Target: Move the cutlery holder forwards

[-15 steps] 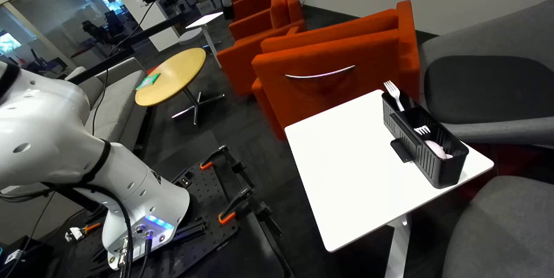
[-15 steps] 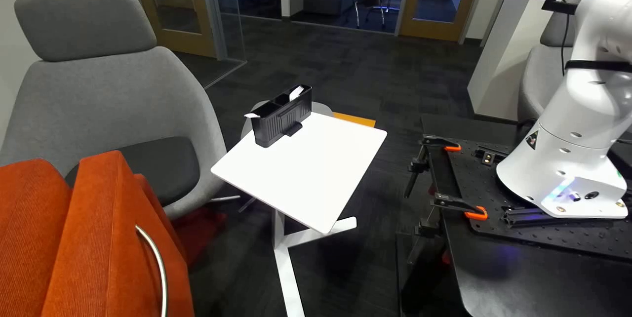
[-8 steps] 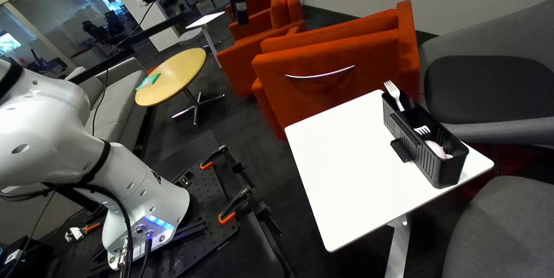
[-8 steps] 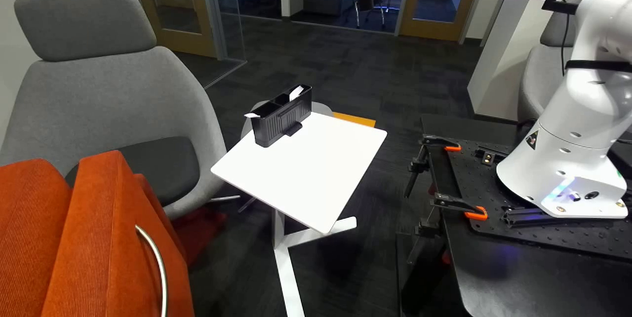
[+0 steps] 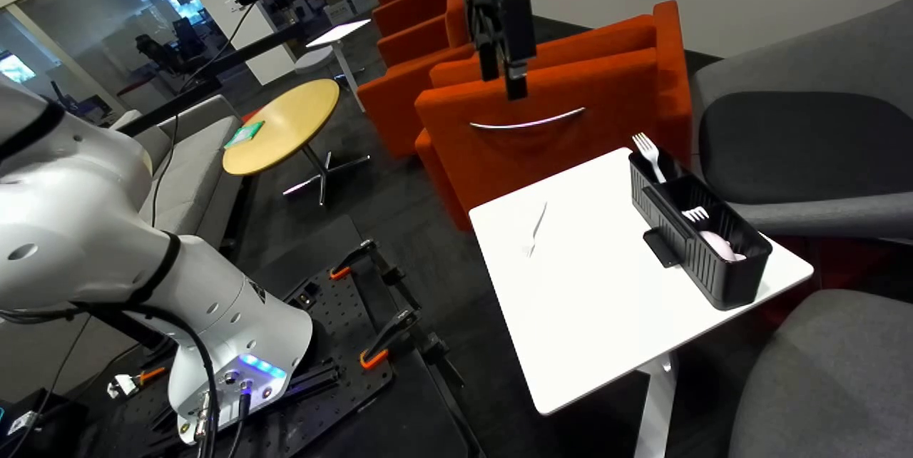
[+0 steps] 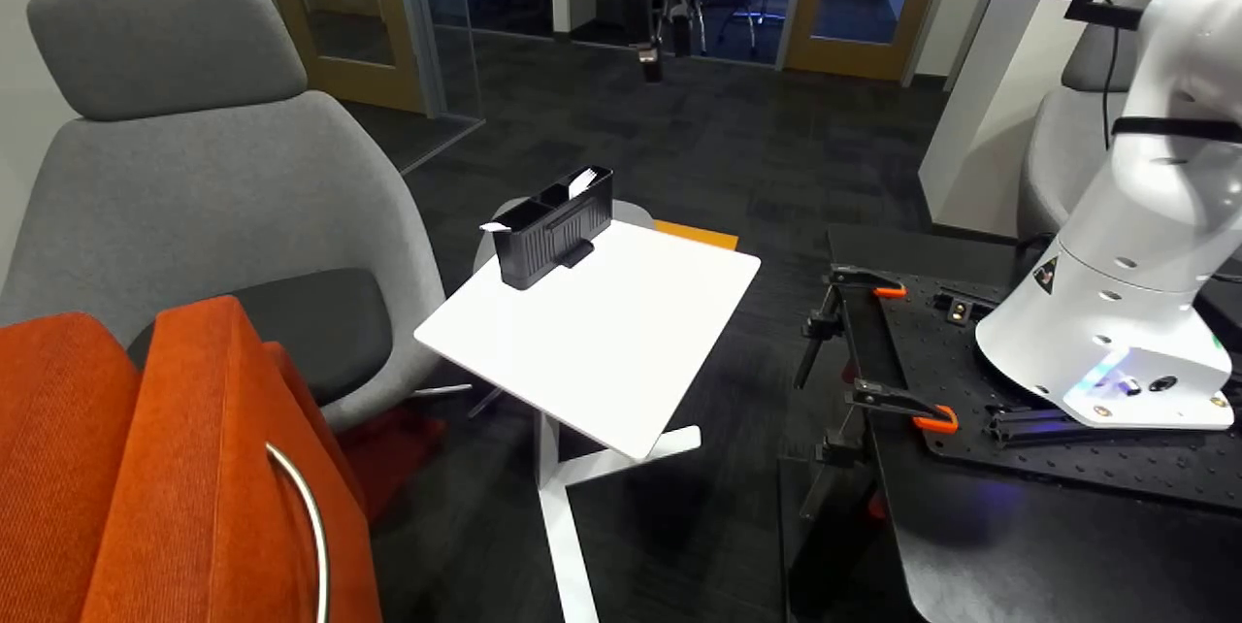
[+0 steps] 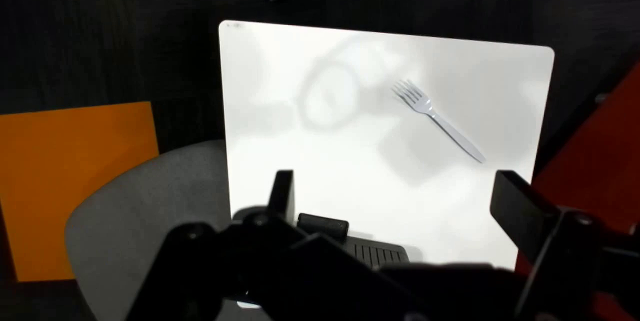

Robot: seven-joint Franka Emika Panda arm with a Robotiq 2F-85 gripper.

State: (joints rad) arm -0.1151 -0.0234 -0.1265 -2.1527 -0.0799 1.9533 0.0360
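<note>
Cutlery holder [image 5: 693, 250] sits on wht tbl [image 5: 592, 287], nr gry chair [image 6: 233, 196].

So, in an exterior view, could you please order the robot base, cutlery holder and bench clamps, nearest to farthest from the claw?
1. Cutlery holder, on the white table.
2. Bench clamps, edge of the black bench.
3. Robot base, beyond the clamps.

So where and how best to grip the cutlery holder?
Probably the top of a long wall near its middle, from above: the cutlery holder stands upright, open-topped and thin-walled, so the open claw could straddle that wall; a fork juts from one end.
</note>
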